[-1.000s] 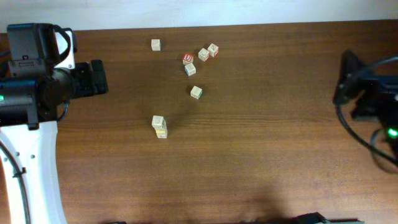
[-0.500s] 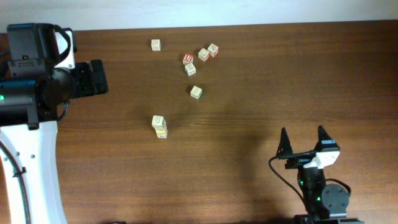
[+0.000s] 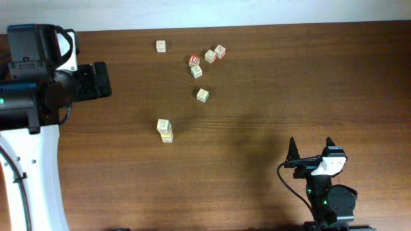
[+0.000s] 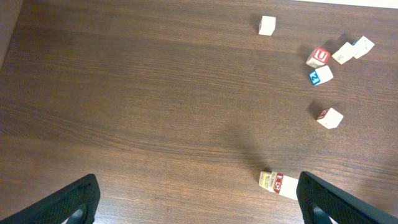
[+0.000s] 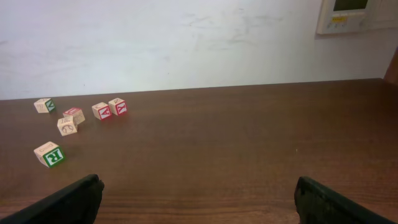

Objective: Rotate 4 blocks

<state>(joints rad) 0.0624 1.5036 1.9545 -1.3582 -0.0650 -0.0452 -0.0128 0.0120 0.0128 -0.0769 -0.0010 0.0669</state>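
Several small pale-wood blocks lie at the far middle of the table. A tight group holds one block [image 3: 210,56], a second [image 3: 219,51], a third [image 3: 196,71] and the red-topped cube [image 3: 194,60]. Single blocks sit at the back left [image 3: 160,45] and nearer the middle [image 3: 202,95]. Two blocks stand stacked [image 3: 165,130], and this stack [image 4: 278,184] shows just inside my left gripper's right finger [image 4: 336,202]. My left gripper [image 4: 199,210] is open, high above bare wood. My right gripper [image 3: 311,146] is open at the front right, far from the blocks; a green "R" block [image 5: 50,154] is nearest it.
The left arm's white base and black body [image 3: 38,96] fill the table's left edge. A pale wall [image 5: 186,43] with a small panel [image 5: 354,15] rises behind the far edge. Bare brown tabletop [image 3: 289,83] stretches between the blocks and the right arm.
The right arm swung from the table's right edge to the front right, then drew slightly nearer the front edge. The left arm and all blocks stayed put.
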